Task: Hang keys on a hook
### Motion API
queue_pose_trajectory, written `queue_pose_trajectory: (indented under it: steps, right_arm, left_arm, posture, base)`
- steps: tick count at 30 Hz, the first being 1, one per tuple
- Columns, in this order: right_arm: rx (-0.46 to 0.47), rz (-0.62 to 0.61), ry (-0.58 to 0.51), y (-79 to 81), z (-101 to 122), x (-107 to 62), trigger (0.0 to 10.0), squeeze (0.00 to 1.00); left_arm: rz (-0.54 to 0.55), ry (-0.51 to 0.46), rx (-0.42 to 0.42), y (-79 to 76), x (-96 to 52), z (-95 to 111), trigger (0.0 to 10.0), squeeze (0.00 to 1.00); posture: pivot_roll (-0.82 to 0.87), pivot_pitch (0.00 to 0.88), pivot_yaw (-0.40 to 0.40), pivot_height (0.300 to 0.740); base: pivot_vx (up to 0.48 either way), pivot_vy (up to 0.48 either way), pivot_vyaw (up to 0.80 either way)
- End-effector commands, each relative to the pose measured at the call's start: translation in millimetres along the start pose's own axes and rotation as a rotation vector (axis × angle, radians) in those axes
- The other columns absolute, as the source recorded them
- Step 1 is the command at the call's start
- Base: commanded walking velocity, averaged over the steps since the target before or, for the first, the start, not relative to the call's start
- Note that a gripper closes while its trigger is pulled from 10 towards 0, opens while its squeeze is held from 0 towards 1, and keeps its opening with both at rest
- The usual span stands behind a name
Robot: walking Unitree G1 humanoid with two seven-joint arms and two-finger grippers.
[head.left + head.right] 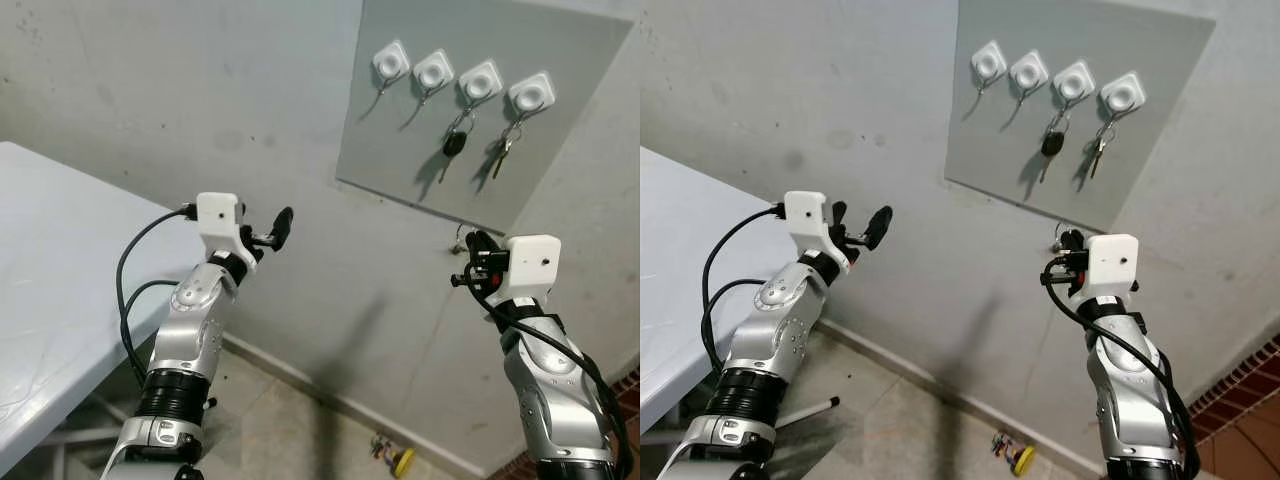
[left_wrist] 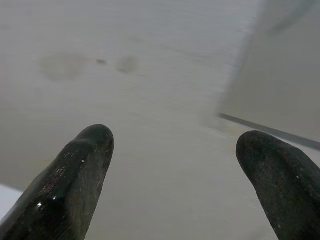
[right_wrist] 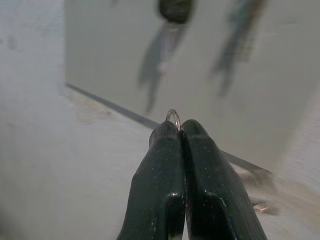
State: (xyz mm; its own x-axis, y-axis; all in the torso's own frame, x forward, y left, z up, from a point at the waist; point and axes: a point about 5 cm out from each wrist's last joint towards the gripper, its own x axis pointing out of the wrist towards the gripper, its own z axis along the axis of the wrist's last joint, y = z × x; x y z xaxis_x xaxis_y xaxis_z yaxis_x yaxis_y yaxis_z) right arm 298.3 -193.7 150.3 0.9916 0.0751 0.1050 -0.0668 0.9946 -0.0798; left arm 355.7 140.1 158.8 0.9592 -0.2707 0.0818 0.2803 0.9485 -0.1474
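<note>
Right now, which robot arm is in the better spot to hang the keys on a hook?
The right one. Its fingers are shut on a key ring, just below the board with two free hooks. The left gripper is open, empty and farther away.

Both silver arms are raised. The left black two-fingered gripper (image 2: 175, 175) gapes wide; the right black two-fingered gripper (image 3: 180, 131) is pinched tight.

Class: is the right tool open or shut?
Shut: the right tool has its fingers pressed together on a key ring.
</note>
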Motion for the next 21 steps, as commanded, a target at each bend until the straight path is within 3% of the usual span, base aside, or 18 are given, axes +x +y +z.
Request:
queue_pose_trajectory:
  steps: [1, 10, 14, 21]
  right_arm:
    - [-0.004, 0.011, -0.016, 2.7, 4.4, 2.3, 10.0, 0.00]
    - [-0.013, 0.022, -0.025, 2.7, 5.7, 2.6, 10.0, 0.00]
    - [-0.010, 0.094, -0.090, 8.1, 11.5, -0.9, 10.0, 0.00]
    - [0.037, 0.120, -0.069, 9.9, 10.2, -2.0, 10.0, 0.00]
  left_arm:
    - [0.008, -0.009, 0.004, 2.3, -0.2, 2.9, 10.0, 0.00]
    - [0.013, -0.010, 0.006, 1.9, -0.6, 2.8, 10.0, 0.00]
    - [0.023, -0.010, 0.032, 0.4, -1.8, 0.7, 10.0, 0.00]
    - [0.010, -0.013, 0.032, -2.4, -2.4, 0.0, 10.0, 0.00]
  posture:
    - [0.03, 0.000, -0.068, 0.740]
    - [0.04, 0.000, -0.071, 0.740]
    - [0.04, 0.000, -0.070, 0.740]
    - [0.04, 0.000, -0.070, 0.740]
  base:
    - [0.266, 0.000, 0.00]
    - [0.265, 0.000, 0.00]
    - [0.000, 0.000, 0.00]
    - [0.000, 0.000, 0.00]
